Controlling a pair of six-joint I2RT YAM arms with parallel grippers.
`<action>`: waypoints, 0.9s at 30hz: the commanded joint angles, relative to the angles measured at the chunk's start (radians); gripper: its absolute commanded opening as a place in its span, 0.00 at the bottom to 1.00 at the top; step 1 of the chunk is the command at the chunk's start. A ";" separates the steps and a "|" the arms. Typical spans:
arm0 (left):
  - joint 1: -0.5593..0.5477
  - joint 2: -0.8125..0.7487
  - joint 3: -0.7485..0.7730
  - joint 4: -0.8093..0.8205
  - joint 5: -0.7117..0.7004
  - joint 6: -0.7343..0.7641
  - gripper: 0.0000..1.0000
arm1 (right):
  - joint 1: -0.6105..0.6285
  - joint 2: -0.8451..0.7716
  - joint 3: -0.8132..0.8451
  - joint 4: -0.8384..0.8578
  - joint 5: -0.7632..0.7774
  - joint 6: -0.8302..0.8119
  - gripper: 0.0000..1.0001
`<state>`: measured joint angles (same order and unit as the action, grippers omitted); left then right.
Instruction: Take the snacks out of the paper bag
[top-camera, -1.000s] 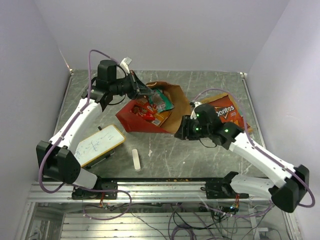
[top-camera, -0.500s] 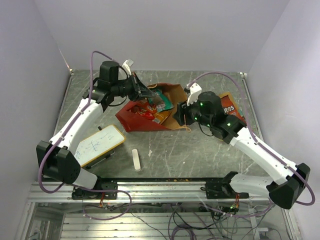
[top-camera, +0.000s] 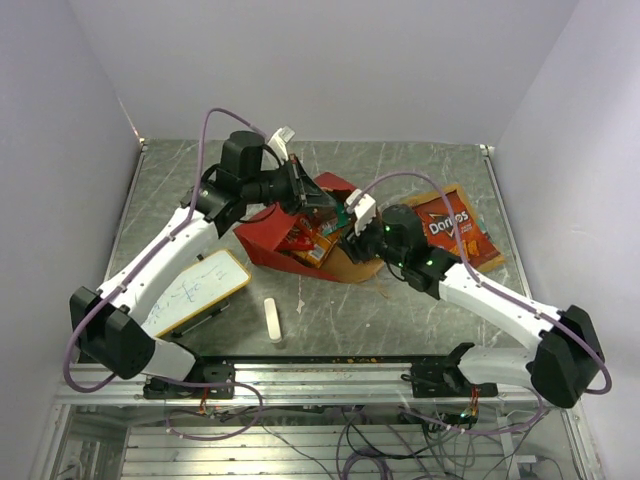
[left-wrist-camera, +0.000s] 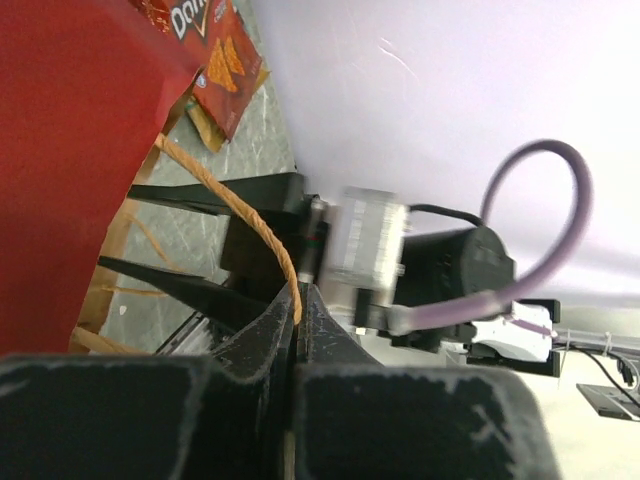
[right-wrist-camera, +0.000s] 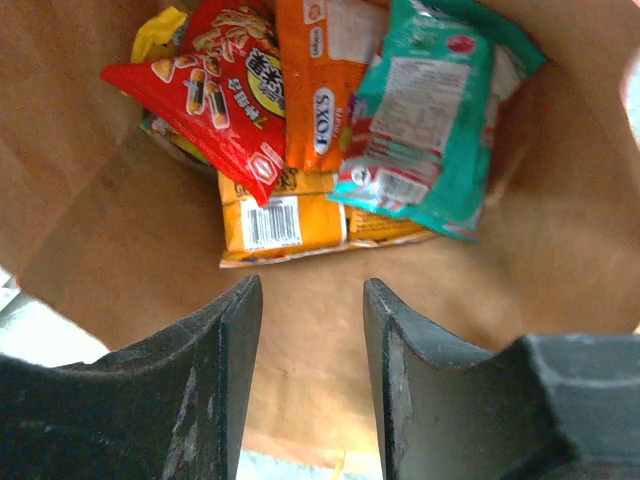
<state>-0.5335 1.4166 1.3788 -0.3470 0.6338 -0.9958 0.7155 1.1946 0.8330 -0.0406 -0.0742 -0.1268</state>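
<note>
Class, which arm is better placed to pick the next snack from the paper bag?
Right: the right end effector, open, points into the paper bag at the snacks; the left end effector grips the handle.

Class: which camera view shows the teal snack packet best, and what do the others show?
Right wrist: the teal packet lies plainly visible inside the paper bag. Top external shows only a sliver of it; left wrist shows none.
</note>
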 joint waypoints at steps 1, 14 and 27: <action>-0.047 -0.064 -0.033 0.081 -0.045 -0.056 0.07 | 0.007 0.036 -0.082 0.216 -0.097 -0.002 0.44; -0.101 -0.115 -0.093 0.081 -0.171 -0.095 0.07 | 0.203 0.145 -0.238 0.476 -0.213 0.040 0.44; -0.102 -0.134 -0.119 0.076 -0.162 -0.093 0.07 | 0.142 0.042 -0.319 0.527 -0.047 -0.277 0.51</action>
<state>-0.6262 1.2976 1.2469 -0.2863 0.4702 -1.0927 0.8776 1.2419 0.5129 0.4431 -0.1246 -0.1928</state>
